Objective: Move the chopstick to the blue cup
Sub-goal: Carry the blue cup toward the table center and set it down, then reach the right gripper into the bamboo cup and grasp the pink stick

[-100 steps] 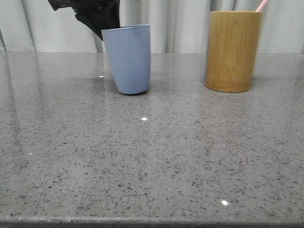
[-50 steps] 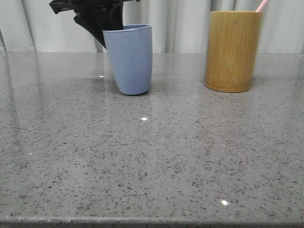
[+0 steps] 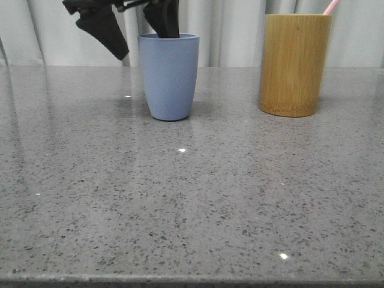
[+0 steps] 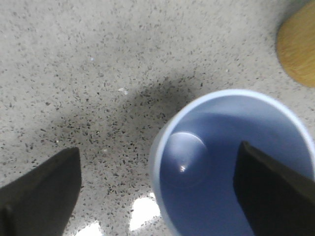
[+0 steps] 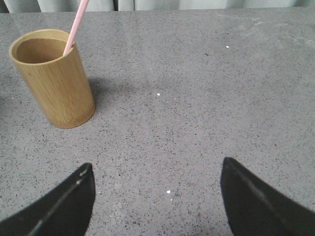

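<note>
The blue cup (image 3: 169,75) stands upright on the grey table, left of centre. From above in the left wrist view (image 4: 231,167) it is empty. My left gripper (image 3: 135,27) is open just above its rim, one finger (image 4: 39,194) outside the cup and the other finger (image 4: 275,191) over its inside. One pale pink chopstick (image 3: 330,7) sticks out of the bamboo holder (image 3: 294,63) at the right; it also shows in the right wrist view (image 5: 76,24). My right gripper (image 5: 155,196) is open and empty above bare table, some way from the holder (image 5: 51,78).
The speckled grey table (image 3: 192,198) runs to a front edge at the bottom of the front view. Pale curtains (image 3: 228,30) hang behind the cup and the holder. The holder's edge shows in the left wrist view (image 4: 300,49).
The left gripper has opened, its fingers now spread wide. The blue cup went from tilted to upright and shifted slightly to the right.
</note>
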